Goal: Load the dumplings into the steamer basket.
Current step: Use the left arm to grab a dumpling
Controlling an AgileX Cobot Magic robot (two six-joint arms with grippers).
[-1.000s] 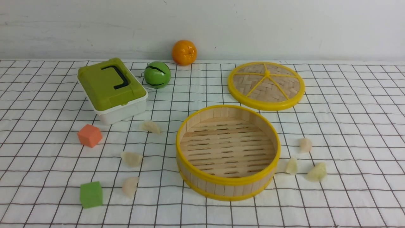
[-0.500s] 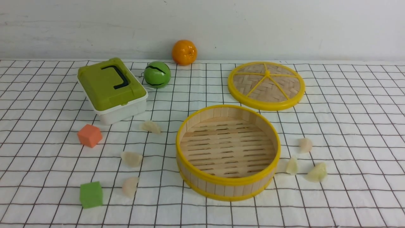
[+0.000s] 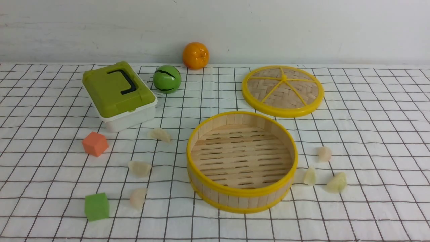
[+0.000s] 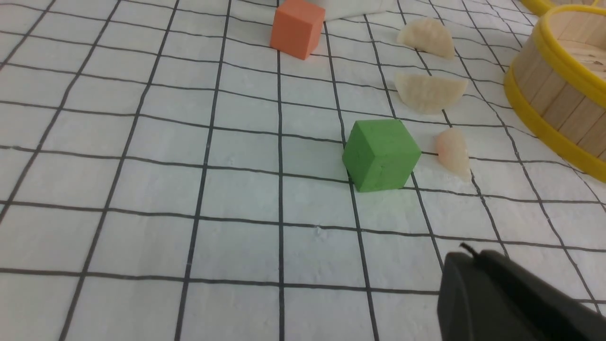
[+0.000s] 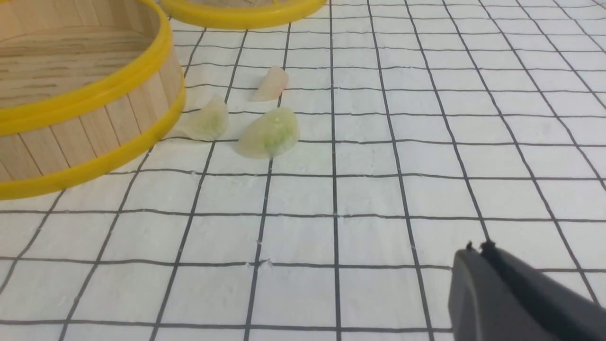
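Observation:
The steamer basket (image 3: pixel 242 161) stands empty mid-table, a round bamboo tub with yellow rims. Three pale dumplings lie to its left (image 3: pixel 160 134), (image 3: pixel 140 168), (image 3: pixel 138 197), and three to its right (image 3: pixel 324 153), (image 3: pixel 310 175), (image 3: pixel 336 183). No arm shows in the front view. In the left wrist view my left gripper (image 4: pixel 466 255) is shut and empty above the cloth, short of the green cube (image 4: pixel 381 154) and the nearest dumpling (image 4: pixel 453 150). My right gripper (image 5: pixel 476 250) is shut and empty too, well back from its dumplings (image 5: pixel 270 134) and the basket (image 5: pixel 90 94).
A flat woven lid (image 3: pixel 282 90) lies behind the basket to the right. A green-lidded white box (image 3: pixel 119 94), a green ball (image 3: pixel 167 79) and an orange (image 3: pixel 195 55) sit at the back left. An orange cube (image 3: pixel 95 144) and a green cube (image 3: pixel 96 206) lie left of the dumplings.

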